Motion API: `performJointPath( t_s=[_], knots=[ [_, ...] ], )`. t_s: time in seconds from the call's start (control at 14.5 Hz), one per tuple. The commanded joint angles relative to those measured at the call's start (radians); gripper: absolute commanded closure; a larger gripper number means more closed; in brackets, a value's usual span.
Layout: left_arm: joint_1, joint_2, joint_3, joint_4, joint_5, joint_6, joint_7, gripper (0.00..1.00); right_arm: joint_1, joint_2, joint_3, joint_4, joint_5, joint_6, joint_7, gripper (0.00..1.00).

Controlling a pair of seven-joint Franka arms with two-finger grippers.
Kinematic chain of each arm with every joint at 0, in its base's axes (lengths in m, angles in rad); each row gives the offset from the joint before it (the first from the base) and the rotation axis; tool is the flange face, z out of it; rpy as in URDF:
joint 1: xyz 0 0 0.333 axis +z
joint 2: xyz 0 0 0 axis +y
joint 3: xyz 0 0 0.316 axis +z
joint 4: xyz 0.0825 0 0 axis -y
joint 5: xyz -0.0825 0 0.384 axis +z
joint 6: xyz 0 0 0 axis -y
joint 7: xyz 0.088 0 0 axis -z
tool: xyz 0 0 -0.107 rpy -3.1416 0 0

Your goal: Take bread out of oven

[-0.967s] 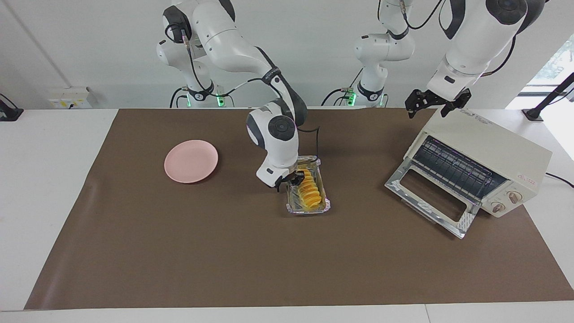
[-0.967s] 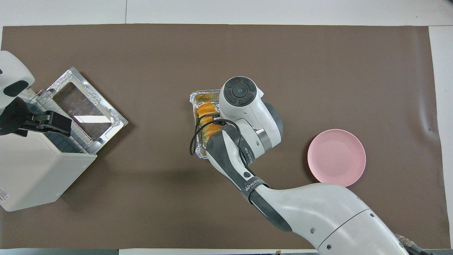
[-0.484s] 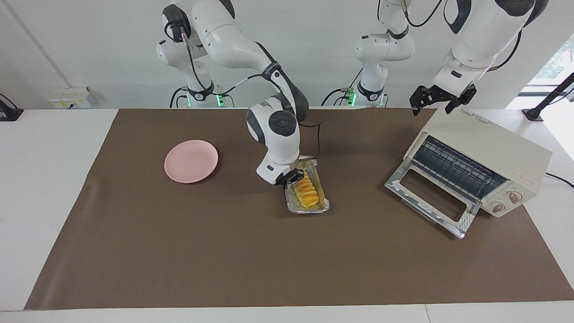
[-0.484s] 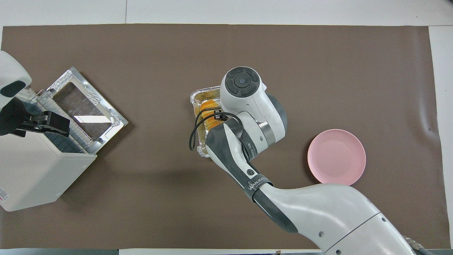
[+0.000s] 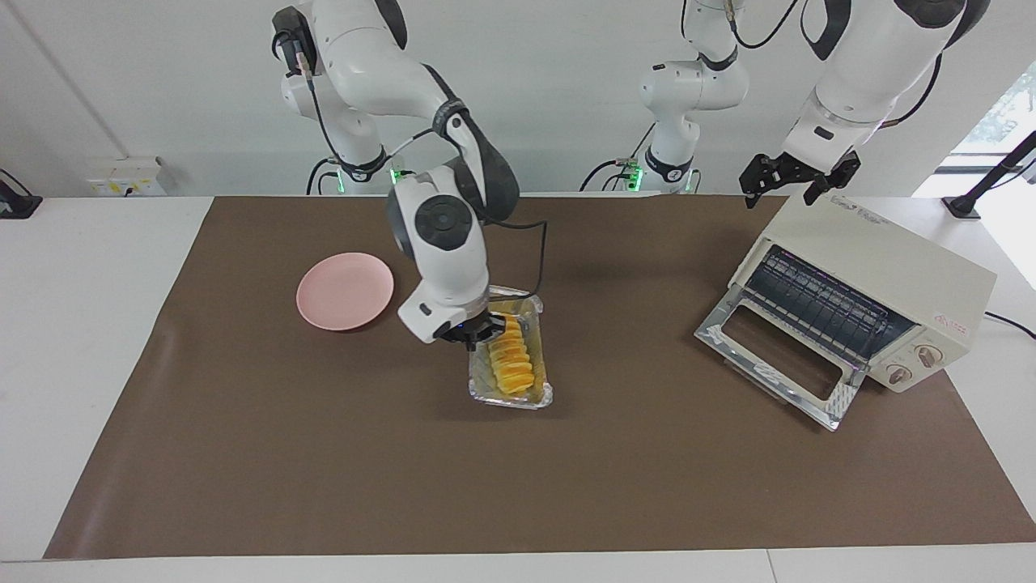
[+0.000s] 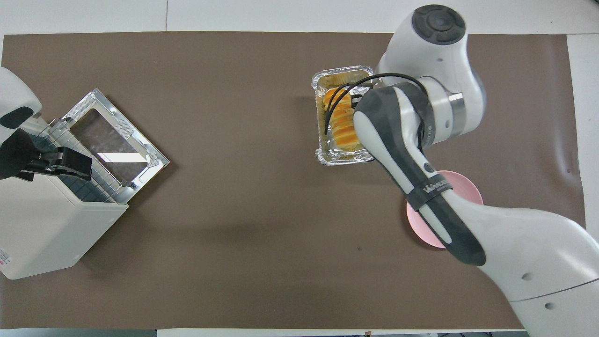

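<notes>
Here the right gripper (image 5: 472,334) has its fingers clamped on the rim of a foil tray (image 5: 511,397) holding the bread (image 5: 512,361), out in the middle of the table's brown mat (image 5: 518,486), just beside the pink plate (image 5: 344,301). The oven (image 5: 874,275) sits open and empty at the left arm's end. The left gripper (image 5: 797,182) waits over its top, fingers apart. The step in hand looks like carrying the tray toward the plate; next comes setting it down and releasing.

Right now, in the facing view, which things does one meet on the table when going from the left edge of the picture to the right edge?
Pink plate → right gripper → foil tray holding the bread → left gripper → open toaster oven.
</notes>
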Motion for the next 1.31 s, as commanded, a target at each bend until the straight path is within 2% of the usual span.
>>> performJointPath(
  t_s=[0.0, 0.28, 0.48, 0.76, 0.83, 0.9, 0.97, 1.11, 1.24],
  knots=[
    [0.015, -0.035, -0.003, -0.038, -0.019, 0.008, 0.004, 0.00, -0.112, 0.001, 0.014, -0.001, 0.020, 0.011, -0.155, 1.00],
    [0.015, -0.035, -0.003, -0.039, -0.019, 0.008, 0.004, 0.00, -0.230, -0.021, 0.008, -0.160, 0.012, 0.198, -0.334, 1.00],
    [0.015, -0.035, -0.003, -0.039, -0.019, 0.008, 0.004, 0.00, -0.319, 0.017, 0.010, -0.159, 0.019, 0.242, -0.417, 1.00],
    [0.015, -0.035, -0.003, -0.039, -0.019, 0.008, 0.004, 0.00, -0.325, 0.018, 0.008, -0.220, 0.019, 0.324, -0.419, 1.00],
    [0.015, -0.035, -0.003, -0.039, -0.019, 0.008, 0.004, 0.00, -0.329, 0.018, 0.007, -0.220, 0.016, 0.328, -0.421, 0.84],
    [0.015, -0.035, -0.003, -0.038, -0.019, 0.008, 0.004, 0.00, -0.330, 0.016, 0.007, -0.220, 0.009, 0.325, -0.425, 0.20],
    [0.015, -0.035, -0.003, -0.038, -0.019, 0.008, 0.004, 0.00, -0.330, 0.015, 0.007, -0.219, 0.008, 0.314, -0.434, 0.00],
    [0.015, -0.035, -0.003, -0.039, -0.019, 0.008, 0.004, 0.00, -0.330, 0.007, 0.005, -0.209, -0.012, 0.273, -0.447, 0.00],
    [0.014, -0.035, -0.003, -0.038, -0.019, 0.008, 0.004, 0.00, -0.315, -0.011, 0.005, -0.188, -0.085, 0.204, -0.442, 0.00]
  ],
)
